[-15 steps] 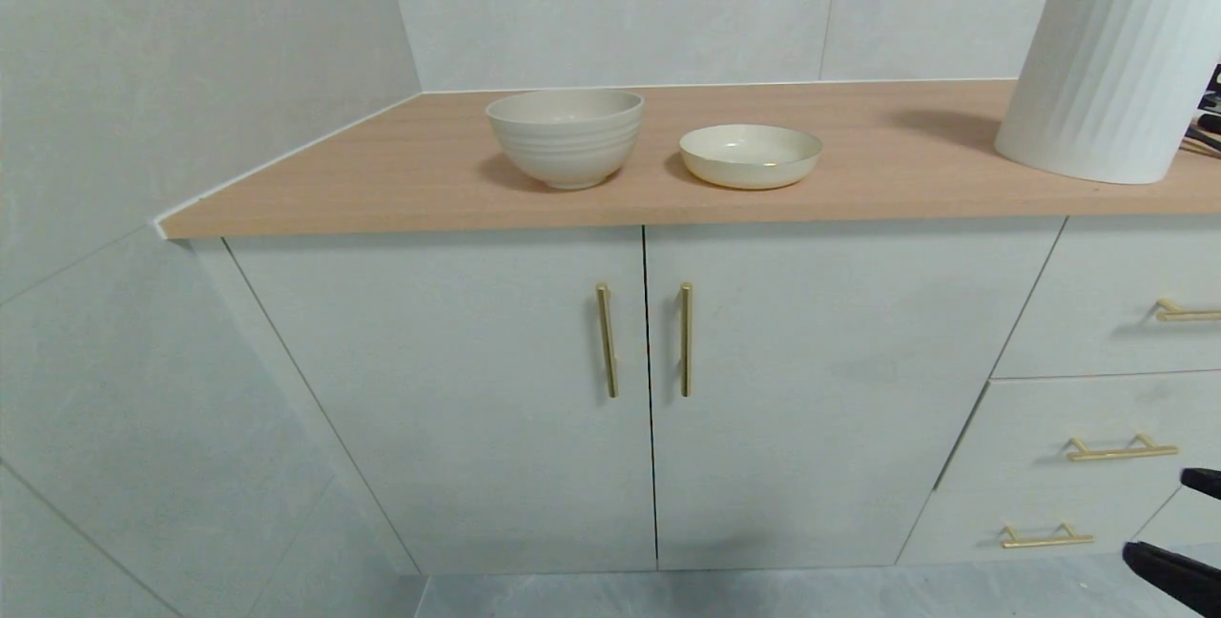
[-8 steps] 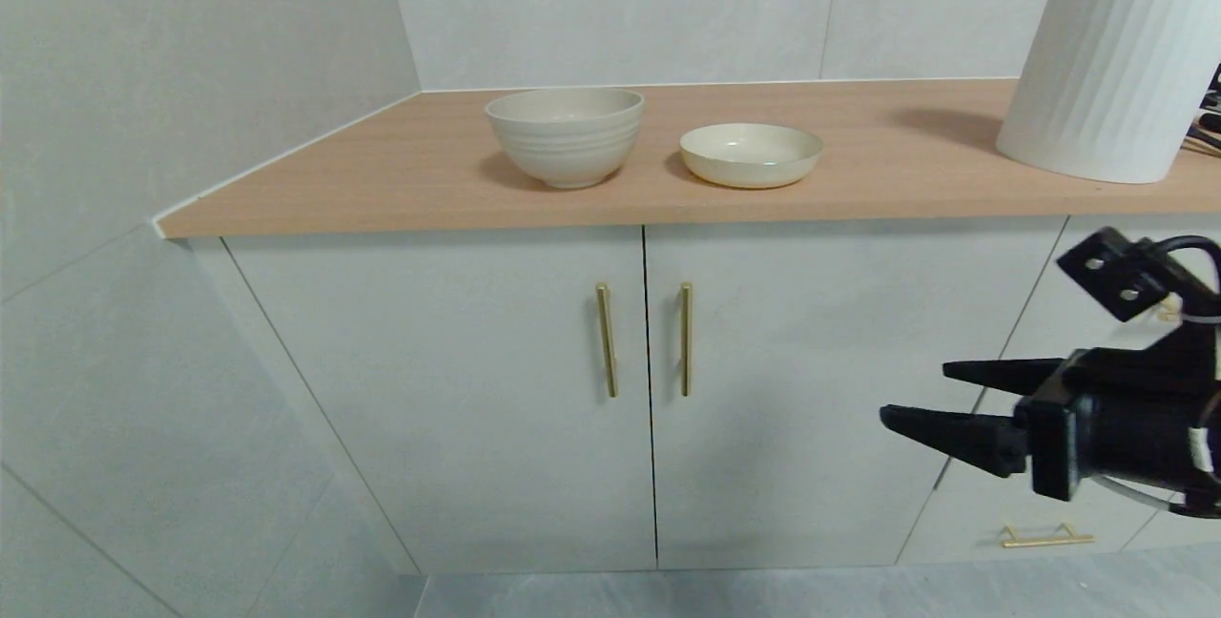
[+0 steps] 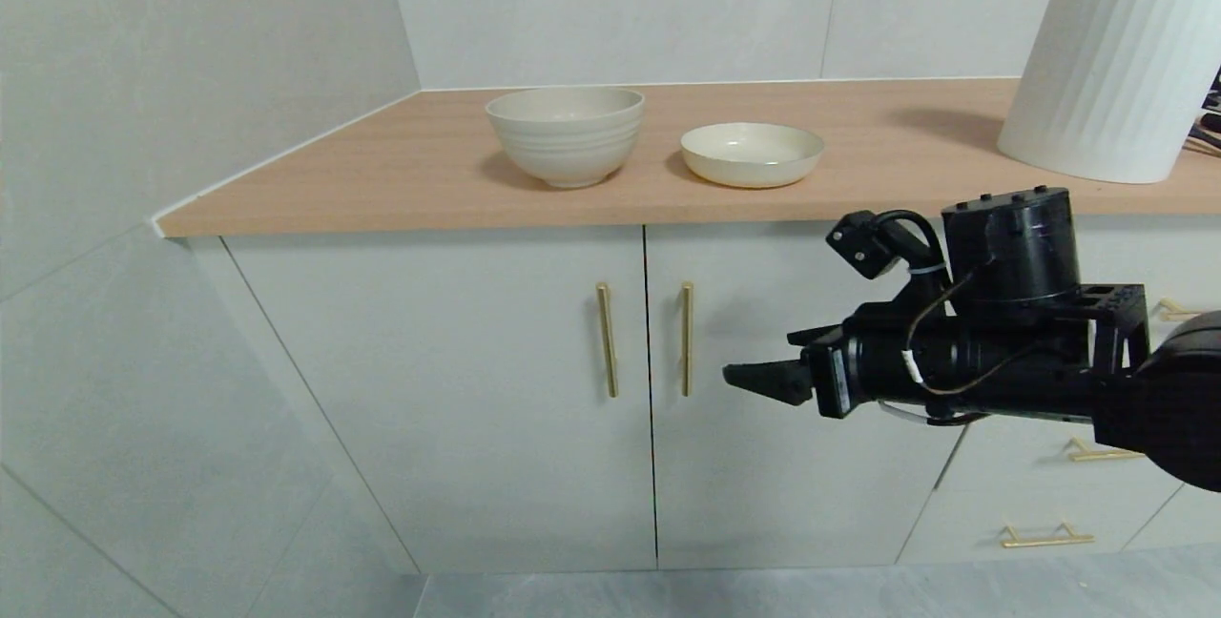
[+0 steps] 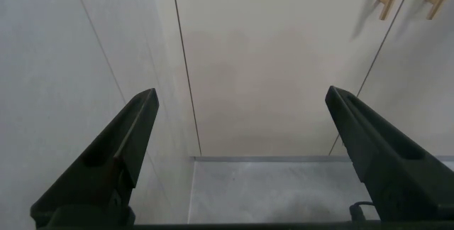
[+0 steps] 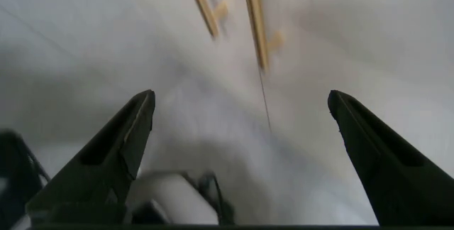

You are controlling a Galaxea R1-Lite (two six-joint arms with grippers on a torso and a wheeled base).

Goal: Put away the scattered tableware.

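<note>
The left gripper [image 4: 241, 96] is hanging low before a pale, matt cabinet panel and grey floor, its black wedge-shaped fingers [image 4: 120, 152] standing wide apart with nothing between them. On the wood-grain desk [image 3: 382, 181] a deep, round, ribbed beige bowl [image 3: 565, 136] is sitting upright, mouth up. Just to its right, not touching it, a shallow glossy cream dish [image 3: 752, 154] is lying flat. Below them a slim brass left handle [image 3: 607, 339] and right handle [image 3: 686, 339] are running vertically either side of the seam between two flat white doors. The right gripper [image 3: 763, 358] is hovering before the right-hand door, under the desk edge, its long axis level and pointing leftward at the handles (fingers parted wide, empty). Farther right a tall white fluted vessel [image 3: 1111, 60] is standing on the desk, above drawers with horizontal brass pulls [image 3: 1047, 536].
</note>
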